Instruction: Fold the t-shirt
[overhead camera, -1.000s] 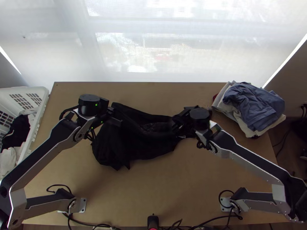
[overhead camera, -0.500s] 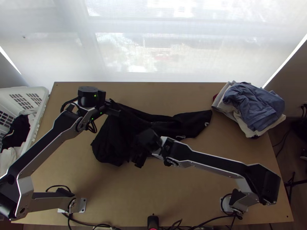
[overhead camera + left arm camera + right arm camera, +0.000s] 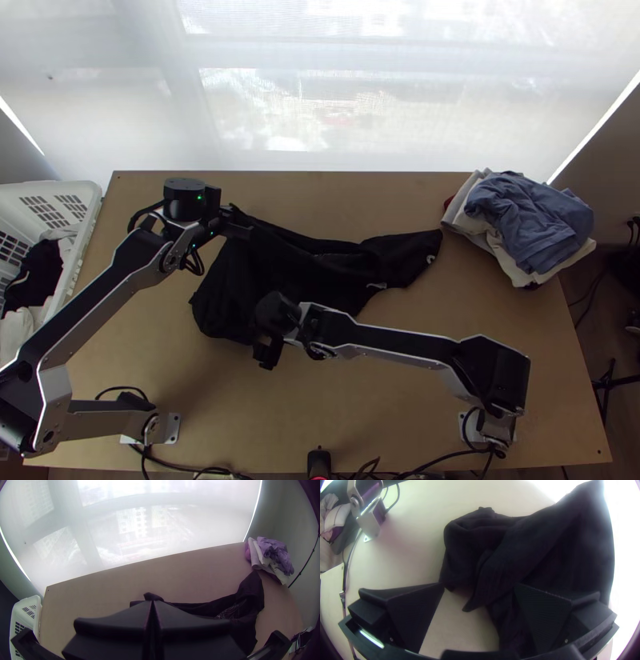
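So my table (image 3: 384, 416) is plain light wood. The black t-shirt (image 3: 344, 272) lies kinda bunched around the middle, a messy pile of clothes (image 3: 532, 220) sits at the far right corner, and my left base (image 3: 172, 430) and right base (image 3: 466, 424) are near the front edge.

Left arm (image 3: 88, 308): bent at the left elbow (image 3: 52, 392), its forearm slants up the top view; the left claw (image 3: 240, 230) is angled inward — both fingers (image 3: 113, 620) meet at their tips. Right arm (image 3: 400, 340): bent at the right elbow (image 3: 492, 372), it extends past the middle; the right claw (image 3: 265, 354) lies nearer the bases — its two fingers stand well apart.
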Robot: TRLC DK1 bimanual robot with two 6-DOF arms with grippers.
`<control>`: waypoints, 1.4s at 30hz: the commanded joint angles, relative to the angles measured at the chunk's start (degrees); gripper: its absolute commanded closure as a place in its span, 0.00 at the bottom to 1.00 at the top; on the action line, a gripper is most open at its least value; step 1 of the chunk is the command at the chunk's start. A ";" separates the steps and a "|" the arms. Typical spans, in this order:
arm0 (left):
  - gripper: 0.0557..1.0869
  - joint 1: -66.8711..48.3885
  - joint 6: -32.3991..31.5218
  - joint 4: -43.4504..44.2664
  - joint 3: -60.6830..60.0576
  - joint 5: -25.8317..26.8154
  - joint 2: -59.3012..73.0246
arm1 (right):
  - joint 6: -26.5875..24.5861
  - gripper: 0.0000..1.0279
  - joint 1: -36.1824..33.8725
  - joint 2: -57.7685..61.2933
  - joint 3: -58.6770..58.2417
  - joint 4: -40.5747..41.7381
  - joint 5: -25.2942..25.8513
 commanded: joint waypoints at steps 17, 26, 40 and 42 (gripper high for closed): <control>0.97 -0.06 -1.10 -1.63 -1.55 0.13 -4.94 | -2.69 0.97 -4.88 2.86 0.97 0.05 2.80; 0.97 0.03 -1.01 -1.63 -2.96 0.13 -4.94 | -3.57 0.97 -14.89 -14.98 -9.31 -3.65 2.89; 0.53 -7.09 -0.40 -5.50 -2.96 1.63 -0.81 | -4.10 0.97 -30.89 -43.10 -23.20 -17.97 2.89; 0.42 -8.06 -0.05 -7.35 -3.13 1.63 0.42 | -5.33 0.97 -32.30 -47.85 -24.96 -19.38 2.98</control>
